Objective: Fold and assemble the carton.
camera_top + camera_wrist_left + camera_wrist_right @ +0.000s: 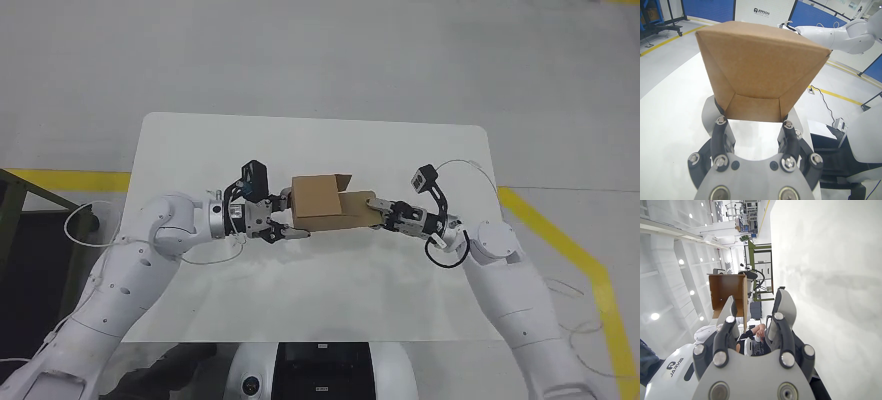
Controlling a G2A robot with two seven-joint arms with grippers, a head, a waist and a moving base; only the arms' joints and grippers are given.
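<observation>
Carton (318, 203) hangs above the desk (200, 150), roughly mid-desk, lying on its side betw. the two arms and clear of the surface. L tool (290, 222) sits at the carton's 9 o'clock end and is clenched across the body: the left wrist view shows its fingers (720, 121) pressed on opp. side walls, w/ the carton's end panel betw. them. That end looks folded in and flat.

R tool (756, 298) is at the carton's 3 o'clock end, fingers spread and gripping nothing. One loose flap (745, 306) stands edge-on betw. them, close to one finger, not pinched. In the top view this end is unclosed: flaps stick out toward 3 o'clock, and a small one pokes out toward 12 o'clock.

Step in hand, by judgement: body is squared up and the 9 o'clock end looks done; the 3 o'clock end is being closed, so approx. past halfway.

Next move likely calls for:
- L tool holding firm as an anchor, no twisting of the walls.
- R tool pushing or pinching the loose flap inward along its crease.
- Small flaps in first, then the big one.

Risk: too hard a push could slide the carton out of the L grip or buckle a wall.
</observation>
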